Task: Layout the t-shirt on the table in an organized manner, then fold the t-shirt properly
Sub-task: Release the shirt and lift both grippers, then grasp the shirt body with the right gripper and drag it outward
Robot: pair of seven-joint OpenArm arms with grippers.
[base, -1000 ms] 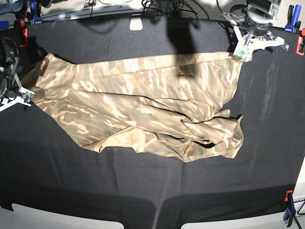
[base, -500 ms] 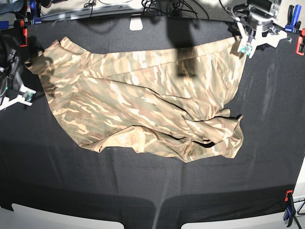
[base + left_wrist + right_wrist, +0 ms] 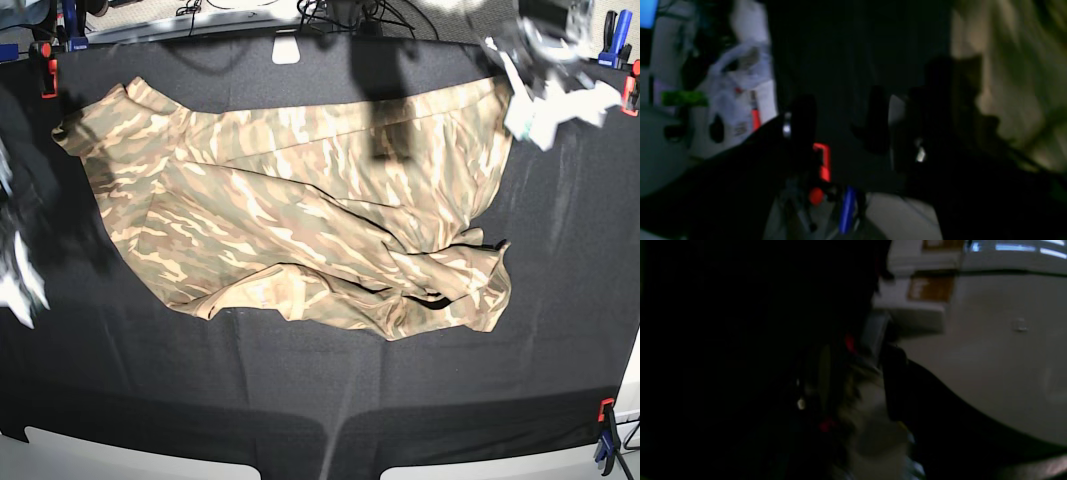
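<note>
The camouflage t-shirt (image 3: 300,210) lies spread across the black table (image 3: 300,400). Its far edge is stretched out and its near right part is bunched in folds. My left gripper (image 3: 542,95) is a blur just off the shirt's far right corner. In the left wrist view it (image 3: 840,123) is open with only black cloth between its fingers, and the t-shirt (image 3: 1007,66) lies to the right. My right gripper (image 3: 18,275) is a blur at the left edge, apart from the shirt. In the right wrist view its (image 3: 858,383) jaws stand apart and blurred clutter shows beyond the gap.
Red clamps (image 3: 46,70) (image 3: 630,95) and a blue clamp (image 3: 617,40) grip the table's far corners, and another clamp (image 3: 605,440) sits at the near right. A white tag (image 3: 286,48) and cables lie along the far edge.
Both grippers opened and let go of the shirt's far corners. The right one swung toward the near left, the left one shifted slightly right. The shirt's far edge now lies farther back, flat.
</note>
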